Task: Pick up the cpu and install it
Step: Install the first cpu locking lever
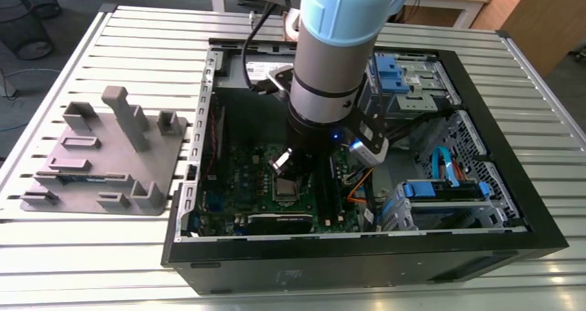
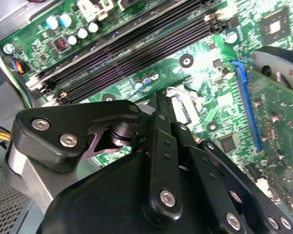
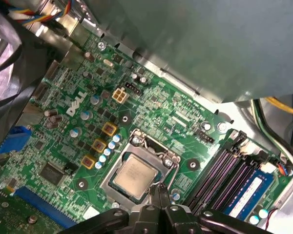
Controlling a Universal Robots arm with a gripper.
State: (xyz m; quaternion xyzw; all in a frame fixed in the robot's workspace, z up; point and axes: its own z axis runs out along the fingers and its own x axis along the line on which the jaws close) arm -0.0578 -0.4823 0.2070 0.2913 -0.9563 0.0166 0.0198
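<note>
The cpu (image 3: 133, 176), a flat square chip with a silver-grey top, lies inside the metal socket frame (image 3: 118, 159) on the green motherboard (image 3: 73, 97). My gripper (image 3: 159, 189) hangs just beside the socket's edge, its two thin fingers pressed together and shut with nothing between them. In the second wrist view the gripper (image 2: 159, 100) points down at the socket frame (image 2: 181, 106), which its black linkage mostly hides. In the exterior view the arm reaches down into the open computer case (image 1: 512, 187), and the gripper (image 1: 287, 177) sits low over the socket (image 1: 287, 193).
A grey moulded tray (image 1: 101, 160) with upright posts stands on the slatted table at the exterior view's left. Memory slots (image 3: 229, 170) run beside the socket. Drive cages with blue clips (image 1: 440, 194) and cables (image 1: 361, 184) crowd the case on the exterior view's right.
</note>
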